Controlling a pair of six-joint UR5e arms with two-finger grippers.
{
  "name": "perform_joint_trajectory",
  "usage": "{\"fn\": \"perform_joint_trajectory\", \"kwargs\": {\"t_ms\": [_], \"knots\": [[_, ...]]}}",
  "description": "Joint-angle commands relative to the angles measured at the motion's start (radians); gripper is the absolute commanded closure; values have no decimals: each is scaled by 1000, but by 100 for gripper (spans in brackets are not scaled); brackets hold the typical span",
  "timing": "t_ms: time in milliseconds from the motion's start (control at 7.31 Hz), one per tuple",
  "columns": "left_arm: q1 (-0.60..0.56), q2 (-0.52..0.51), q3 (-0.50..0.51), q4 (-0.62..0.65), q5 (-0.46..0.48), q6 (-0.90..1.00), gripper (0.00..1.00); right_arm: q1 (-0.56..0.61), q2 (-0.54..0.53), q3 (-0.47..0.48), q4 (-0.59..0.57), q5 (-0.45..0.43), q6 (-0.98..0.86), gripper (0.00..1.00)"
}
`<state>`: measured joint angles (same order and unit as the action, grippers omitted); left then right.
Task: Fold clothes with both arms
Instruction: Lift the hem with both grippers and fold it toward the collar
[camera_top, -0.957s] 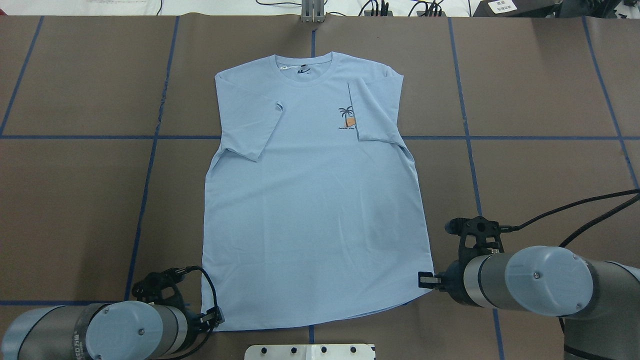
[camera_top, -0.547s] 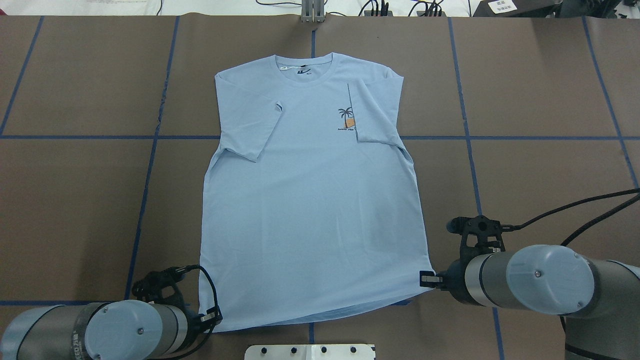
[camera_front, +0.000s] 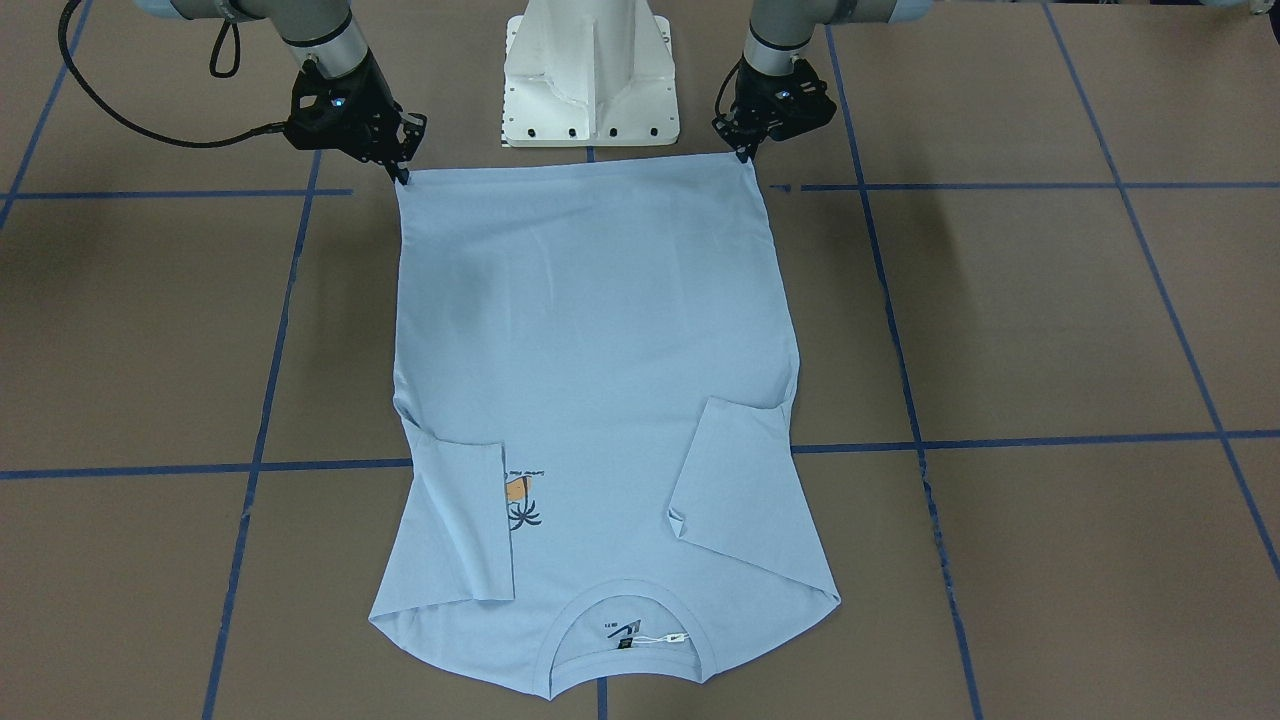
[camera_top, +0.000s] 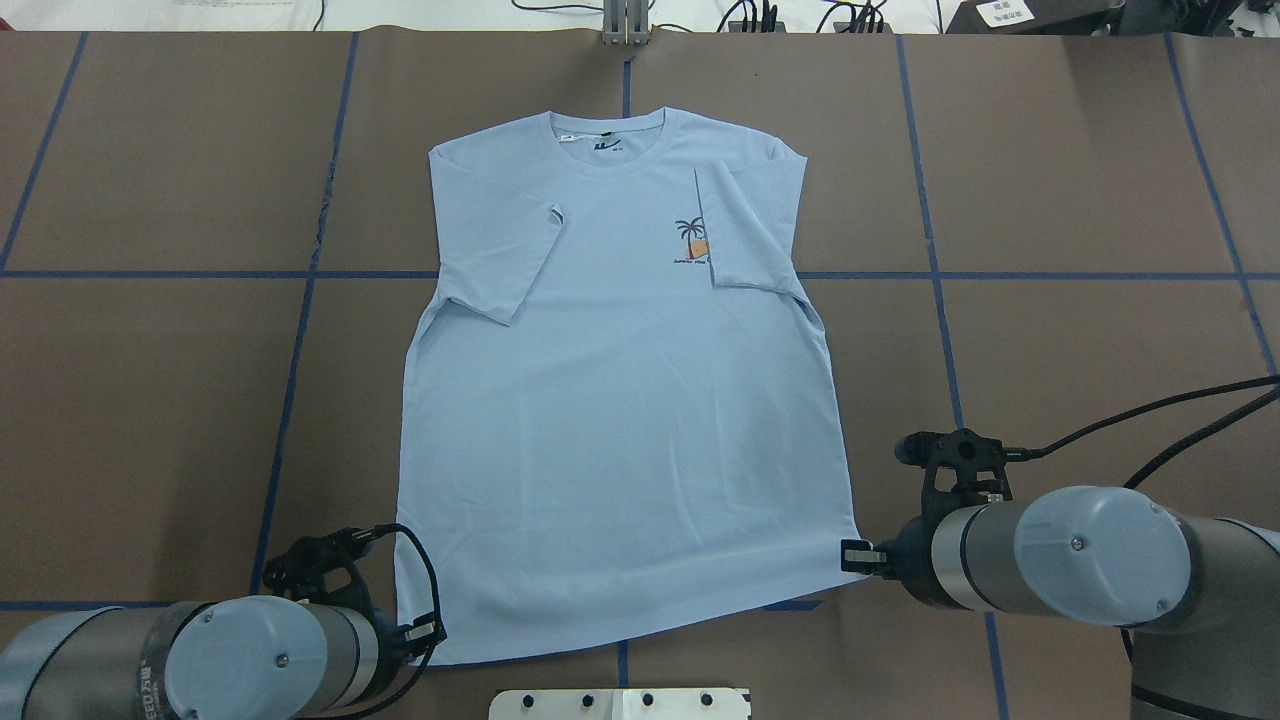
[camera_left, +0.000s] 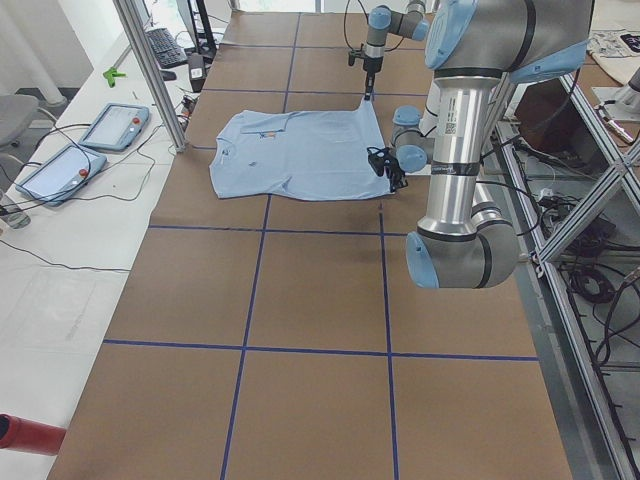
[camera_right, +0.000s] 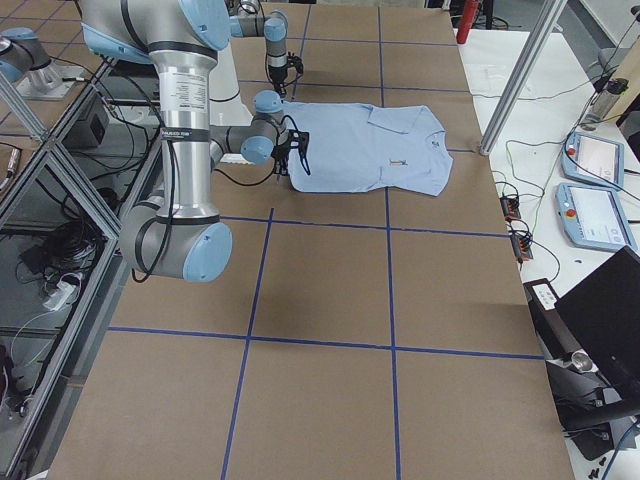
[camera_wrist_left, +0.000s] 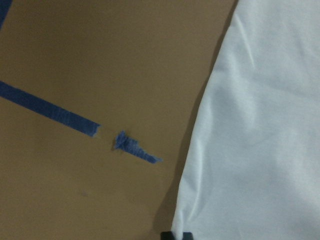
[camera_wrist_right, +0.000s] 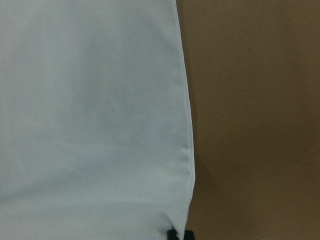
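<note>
The light blue T-shirt (camera_top: 620, 400) lies flat on the brown table, chest up. Its collar (camera_top: 610, 140) is at the far side and both sleeves are folded inward over the body. A small palm print (camera_top: 692, 240) is partly covered by one sleeve. My left gripper (camera_top: 430, 632) is closing on the near-left hem corner. My right gripper (camera_top: 852, 556) is shut on the near-right hem corner. In the front-facing view the left gripper (camera_front: 748, 158) and right gripper (camera_front: 402, 178) hold the hem taut between them. Both wrist views show shirt fabric (camera_wrist_left: 260, 125) (camera_wrist_right: 90, 100) running into the fingertips.
The table cover (camera_top: 1080, 200) is brown with blue tape lines. The white pedestal base (camera_front: 590, 70) stands just behind the hem. Cables and fixtures line the far edge (camera_top: 625, 20). Two tablets (camera_left: 90, 140) lie on a side table.
The left gripper, open before, is now closing on its hem corner; both grippers have barely moved. The hem has pulled straighter, uncovering a bit of blue tape near the right corner.
</note>
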<state>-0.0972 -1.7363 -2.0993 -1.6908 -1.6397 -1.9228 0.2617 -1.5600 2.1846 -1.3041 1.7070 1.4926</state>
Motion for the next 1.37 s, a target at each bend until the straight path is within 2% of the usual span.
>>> {"fn": "perform_joint_trajectory", "kwargs": {"t_ms": [0,410,684,820,957,1231], "knots": [[-3,-5,-10,8,-3,8,100,13,-2,1,0,22,0,100],[-6,-2,-106,32,-32,11,100,30,-52,49,-1,104,0,100],[25,6,-186,64,-35,63,100,28,-151,142,-1,262,2,100],[98,6,-244,126,-35,71,100,10,-208,191,-1,319,2,100],[158,6,-302,166,-35,71,100,-4,-222,214,-1,348,26,100],[156,-3,-295,169,-44,71,100,-9,-197,202,3,339,40,100]]}}
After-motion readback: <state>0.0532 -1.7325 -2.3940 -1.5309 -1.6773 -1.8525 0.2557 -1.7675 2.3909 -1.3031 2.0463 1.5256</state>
